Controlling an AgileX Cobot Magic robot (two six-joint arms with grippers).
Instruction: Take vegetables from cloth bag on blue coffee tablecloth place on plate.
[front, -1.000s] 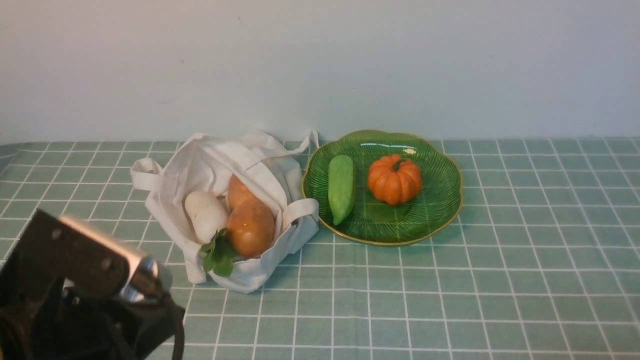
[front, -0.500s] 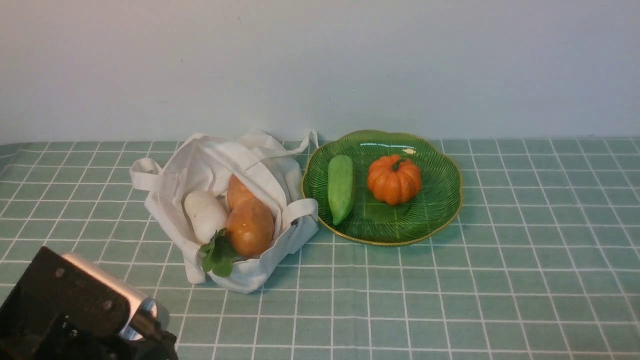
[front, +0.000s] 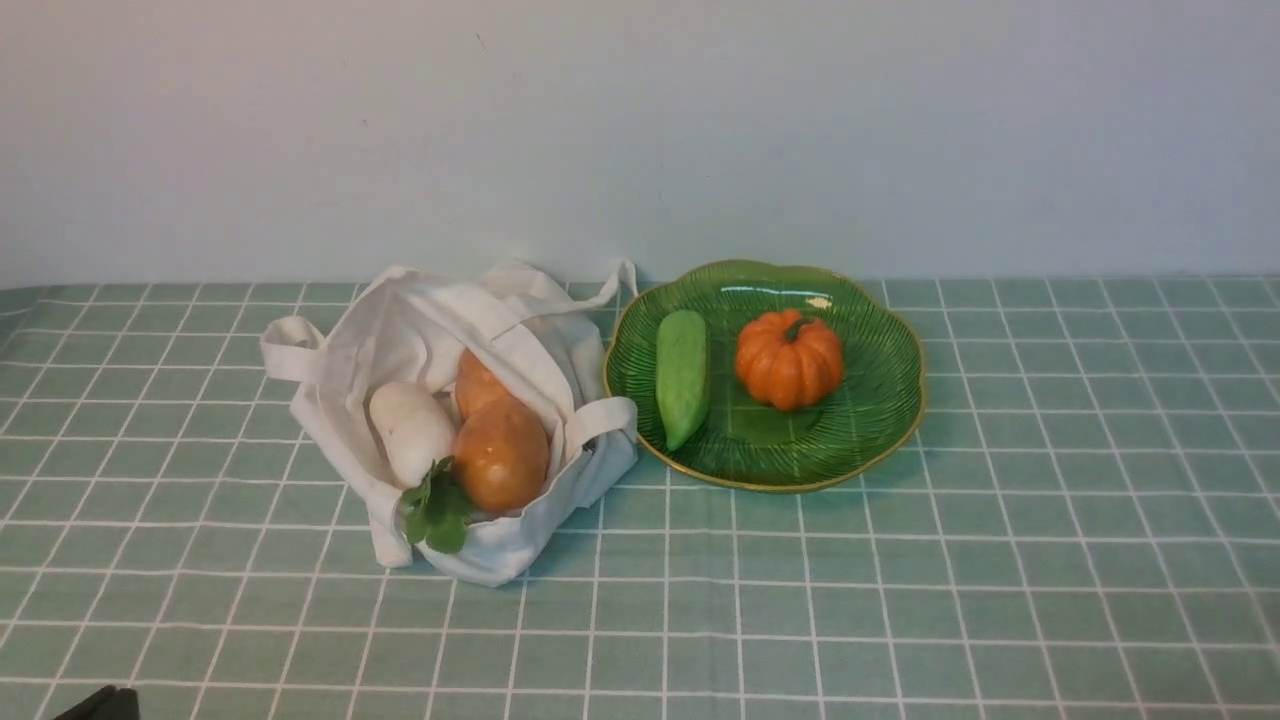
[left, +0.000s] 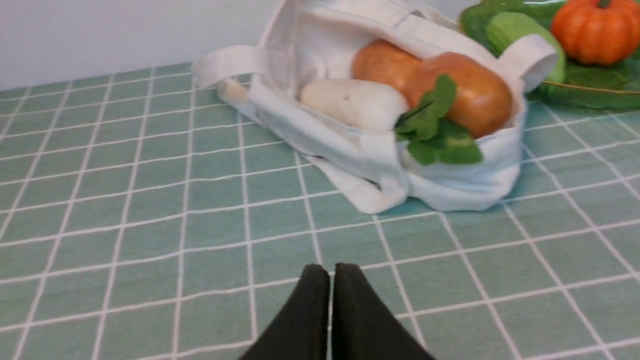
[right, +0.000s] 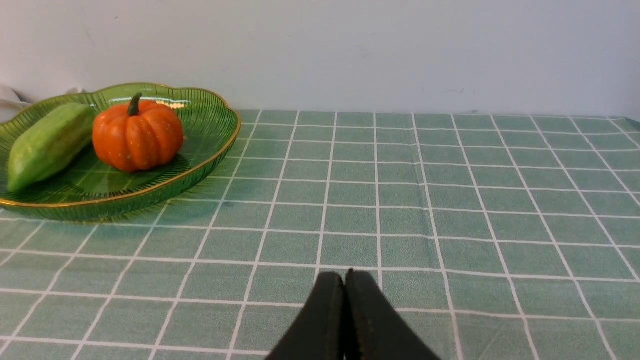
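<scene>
The off-white cloth bag (front: 420, 320) lies open on the checked tablecloth (front: 900, 600). Inside it lie a white radish (front: 410, 430) with green leaves (front: 437, 512) and two orange-brown potatoes (front: 500, 455) (front: 476, 380). Right of the bag, the dark green plate (front: 870, 400) carries a pale green cucumber (front: 683, 375) and an orange pumpkin (front: 789, 358). My left gripper (left: 331, 270) is shut and empty, low over the cloth a few squares short of the bag (left: 450, 185). My right gripper (right: 345, 275) is shut and empty, over bare cloth to the right of the plate (right: 210, 150).
A plain pale wall (front: 640, 130) runs close behind the bag and the plate. Only a dark corner of the left arm (front: 100, 705) shows at the bottom left edge of the front view. The right arm is out of the front view.
The left arm has drawn back and down toward the near left corner, almost leaving the front view. Bag, vegetables and plate have not moved.
</scene>
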